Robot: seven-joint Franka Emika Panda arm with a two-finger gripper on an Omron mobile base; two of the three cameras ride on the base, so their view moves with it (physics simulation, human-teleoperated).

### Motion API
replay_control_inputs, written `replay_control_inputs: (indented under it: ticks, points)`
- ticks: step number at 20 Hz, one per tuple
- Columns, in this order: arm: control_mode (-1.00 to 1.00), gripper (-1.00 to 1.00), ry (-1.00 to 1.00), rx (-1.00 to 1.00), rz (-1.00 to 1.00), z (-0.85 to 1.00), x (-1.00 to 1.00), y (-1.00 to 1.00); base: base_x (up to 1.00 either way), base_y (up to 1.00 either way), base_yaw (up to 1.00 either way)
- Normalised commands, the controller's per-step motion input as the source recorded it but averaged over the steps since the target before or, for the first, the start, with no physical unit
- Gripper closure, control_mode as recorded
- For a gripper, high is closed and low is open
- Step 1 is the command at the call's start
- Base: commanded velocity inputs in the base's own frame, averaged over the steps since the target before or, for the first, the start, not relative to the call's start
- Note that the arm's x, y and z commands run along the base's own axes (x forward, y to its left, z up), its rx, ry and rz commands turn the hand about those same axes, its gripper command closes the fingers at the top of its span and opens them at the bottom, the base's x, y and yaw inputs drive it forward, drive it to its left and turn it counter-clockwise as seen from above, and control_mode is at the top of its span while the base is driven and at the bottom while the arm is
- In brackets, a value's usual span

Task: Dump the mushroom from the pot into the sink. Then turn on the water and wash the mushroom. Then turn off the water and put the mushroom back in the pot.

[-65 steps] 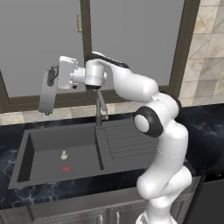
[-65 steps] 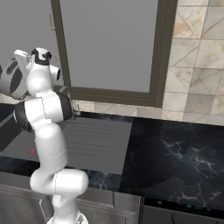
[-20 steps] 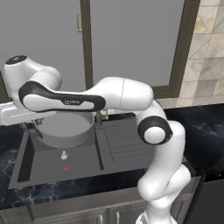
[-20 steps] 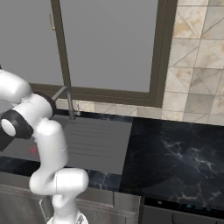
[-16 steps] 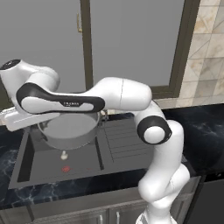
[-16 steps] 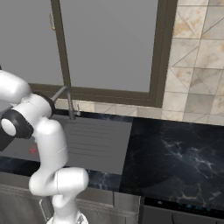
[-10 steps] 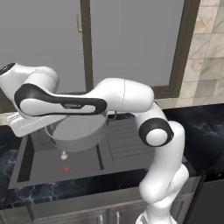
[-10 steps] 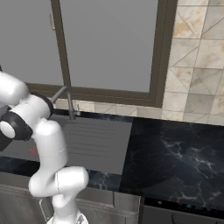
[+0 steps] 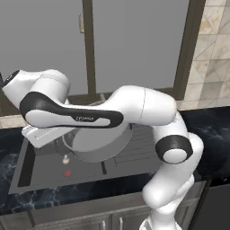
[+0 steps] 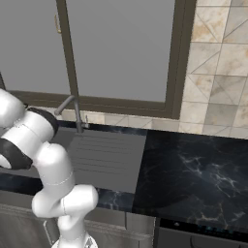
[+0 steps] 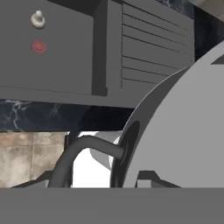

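Observation:
The grey pot (image 9: 96, 143) hangs tilted over the sink (image 9: 38, 173), tucked under my outstretched arm. My gripper (image 9: 57, 143) is at the pot's left edge and shut on it, though the forearm largely hides its fingers. In the hand view, the pot (image 11: 183, 131) looms large at the right. The small pale mushroom (image 9: 66, 158) lies on the basin floor just above the red drain mark (image 9: 67, 173), to the lower left of the pot. The mushroom (image 11: 38, 19) and the red mark (image 11: 39, 46) also appear in the hand view.
The ribbed drainboard (image 10: 106, 155) lies to the right of the basin, with the slim faucet (image 10: 72, 109) standing behind it. Black marble counter (image 10: 193, 179) stretches to the right. A window and a tiled wall close off the back.
The arm has swung left and down. The pot, held high on edge at first, has come down low over the basin. The mushroom has stayed on the sink floor.

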Motion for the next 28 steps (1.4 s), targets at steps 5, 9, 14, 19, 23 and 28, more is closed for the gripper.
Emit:
replay_control_inputs:
  ticks: [5, 9, 14, 19, 23, 28]
  points:
    - [-1.0, 1.0, -0.05, 0.0, -0.06, 0.0, -0.44, -0.79, 0.0, 0.0, 0.0]
    - [-1.0, 1.0, -0.02, 0.0, -0.06, 0.0, -0.36, -0.84, 0.0, 0.0, 0.0]
    - [-1.0, 1.0, 0.0, 0.0, -0.05, 0.0, -0.04, -0.88, 0.0, 0.0, 0.0]
    - [-1.0, 1.0, 0.0, 0.01, -0.02, 0.0, 0.3, -0.83, 0.0, 0.0, 0.0]
    - [-1.0, 1.0, 0.01, 0.0, 0.0, 0.0, 0.36, -0.8, 0.0, 0.0, 0.0]
    - [-1.0, 1.0, 0.03, 0.0, 0.0, 0.0, 0.28, -0.88, 0.0, 0.0, 0.0]
